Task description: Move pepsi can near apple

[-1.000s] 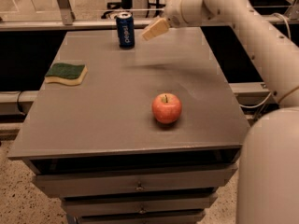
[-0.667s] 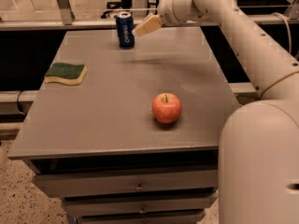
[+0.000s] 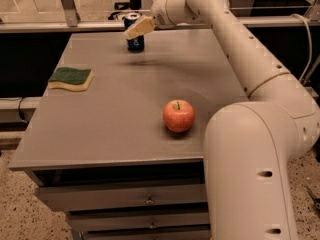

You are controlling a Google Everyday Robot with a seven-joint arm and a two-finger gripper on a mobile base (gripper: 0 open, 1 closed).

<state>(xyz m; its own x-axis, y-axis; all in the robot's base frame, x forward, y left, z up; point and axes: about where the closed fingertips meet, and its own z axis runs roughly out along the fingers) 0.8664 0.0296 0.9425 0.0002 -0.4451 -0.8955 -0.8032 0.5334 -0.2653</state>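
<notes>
The dark blue pepsi can [image 3: 135,43] stands upright at the far edge of the grey table [image 3: 110,129], a little left of centre. My gripper [image 3: 138,28] reaches in from the right and sits right at the can's upper part, covering some of it. The red-orange apple [image 3: 178,115] rests on the table nearer the front right, well apart from the can.
A green and yellow sponge [image 3: 71,78] lies on the left side of the table. My white arm [image 3: 250,134] fills the right of the view. Drawers [image 3: 145,200] sit under the tabletop. A rail runs behind the table.
My gripper has moved left along the far edge, from beside the can on its right to right over the can's upper part. The can, apple and sponge have not moved.
</notes>
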